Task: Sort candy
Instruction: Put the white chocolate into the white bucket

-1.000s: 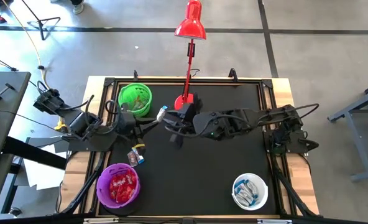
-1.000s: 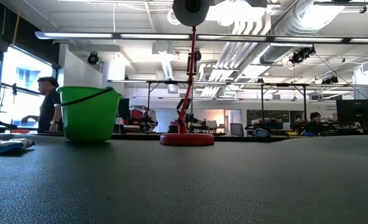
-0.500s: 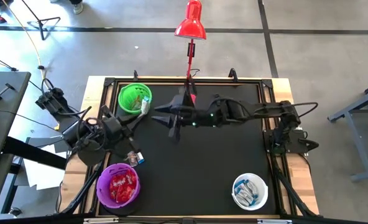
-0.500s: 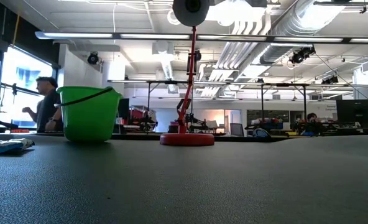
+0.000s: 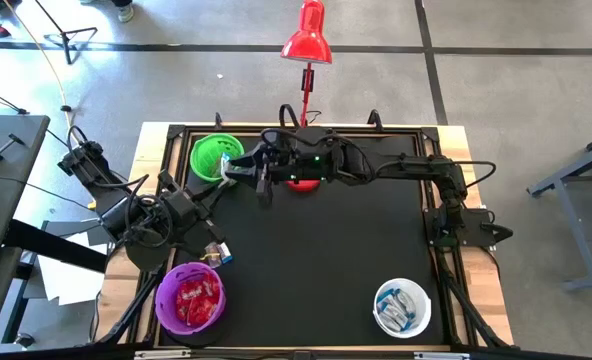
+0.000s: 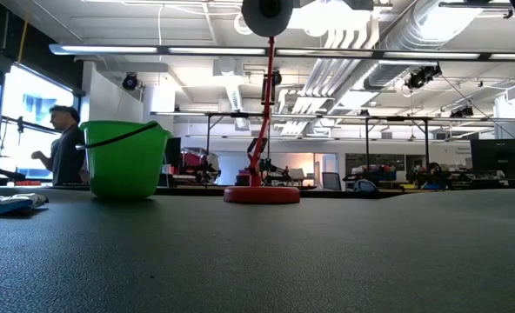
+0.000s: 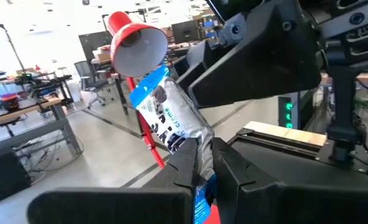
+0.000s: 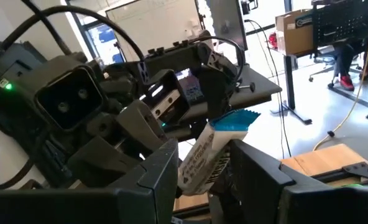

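Observation:
A blue-and-white candy (image 5: pixel 234 168) is held in the air between my two grippers, which face each other. In the high view it shows beside the green bowl (image 5: pixel 214 158). My left gripper (image 7: pixel 202 152) is shut on it, with the right arm looming behind. My right gripper (image 8: pixel 204 165) is open around it, with the left wrist beyond. Neither gripper shows in the low view. More blue-and-white candy (image 5: pixel 219 252) lies flat on the mat (image 6: pixel 10 204). The purple bowl (image 5: pixel 189 300) holds red candy, and the white bowl (image 5: pixel 403 308) holds blue-and-white candy. My left gripper pinches the candy near one blue end (image 7: pixel 199 186) between its two fingers. The rest of the wrapper (image 7: pixel 165 115) sticks out past the fingertips toward the right arm, lifted clear of the table. My right gripper has the wrapper's white middle (image 8: pixel 202 158) between its two fingers, coming from the opposite side. The blue end (image 8: pixel 234 121) reaches past its fingertips away from the left gripper.
A red desk lamp stands with its base (image 5: pixel 298 178) at the far middle of the mat, just behind the right arm. The green bowl (image 6: pixel 123 161) stands left of the lamp base (image 6: pixel 261 195) in the low view. A person (image 6: pixel 62 148) stands beyond the table.
The held candy has travelled from in front of the lamp base toward the green bowl, to the table's left and far side. The left arm has drawn back toward the left edge. The right arm has stretched out after it. The candy on the mat has stayed put.

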Robot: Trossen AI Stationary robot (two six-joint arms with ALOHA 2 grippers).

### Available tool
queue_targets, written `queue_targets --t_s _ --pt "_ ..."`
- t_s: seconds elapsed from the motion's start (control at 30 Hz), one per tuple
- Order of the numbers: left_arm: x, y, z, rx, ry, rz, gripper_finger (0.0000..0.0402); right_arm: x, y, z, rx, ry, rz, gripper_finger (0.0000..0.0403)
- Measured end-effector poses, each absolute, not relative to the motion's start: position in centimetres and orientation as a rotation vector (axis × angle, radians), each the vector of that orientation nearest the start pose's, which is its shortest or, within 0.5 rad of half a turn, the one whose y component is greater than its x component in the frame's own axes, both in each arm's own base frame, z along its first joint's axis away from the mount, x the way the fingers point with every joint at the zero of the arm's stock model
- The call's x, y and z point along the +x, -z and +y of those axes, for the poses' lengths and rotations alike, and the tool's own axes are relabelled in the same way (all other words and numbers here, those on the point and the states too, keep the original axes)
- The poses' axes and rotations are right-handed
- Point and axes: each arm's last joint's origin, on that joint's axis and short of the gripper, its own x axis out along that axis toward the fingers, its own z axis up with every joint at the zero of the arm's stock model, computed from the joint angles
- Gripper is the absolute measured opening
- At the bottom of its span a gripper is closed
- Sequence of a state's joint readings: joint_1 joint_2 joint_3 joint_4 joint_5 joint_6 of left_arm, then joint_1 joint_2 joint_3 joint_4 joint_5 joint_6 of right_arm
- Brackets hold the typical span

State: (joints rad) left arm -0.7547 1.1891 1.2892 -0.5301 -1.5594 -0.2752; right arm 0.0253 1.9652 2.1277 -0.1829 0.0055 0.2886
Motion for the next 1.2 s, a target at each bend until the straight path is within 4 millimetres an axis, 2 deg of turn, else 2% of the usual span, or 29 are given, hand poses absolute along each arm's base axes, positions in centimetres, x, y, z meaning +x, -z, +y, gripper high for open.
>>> queue_targets --t_s 0.47,1.03,1.2 --pt "18.5 -40.6 -12.5 0.135 -0.845 0.061 0.0014 45.0 -44.1 0.5 0.323 -0.004 0.052 0.0142" --pt "20.0 -39.3 -13.7 0.176 -0.850 0.079 0.0014 45.0 -44.0 0.0 0.340 0.025 0.057 0.0141" --pt "20.0 -39.3 -13.7 0.172 -0.848 0.078 0.0014 45.0 -44.0 0.0 0.351 0.027 0.068 0.0102"
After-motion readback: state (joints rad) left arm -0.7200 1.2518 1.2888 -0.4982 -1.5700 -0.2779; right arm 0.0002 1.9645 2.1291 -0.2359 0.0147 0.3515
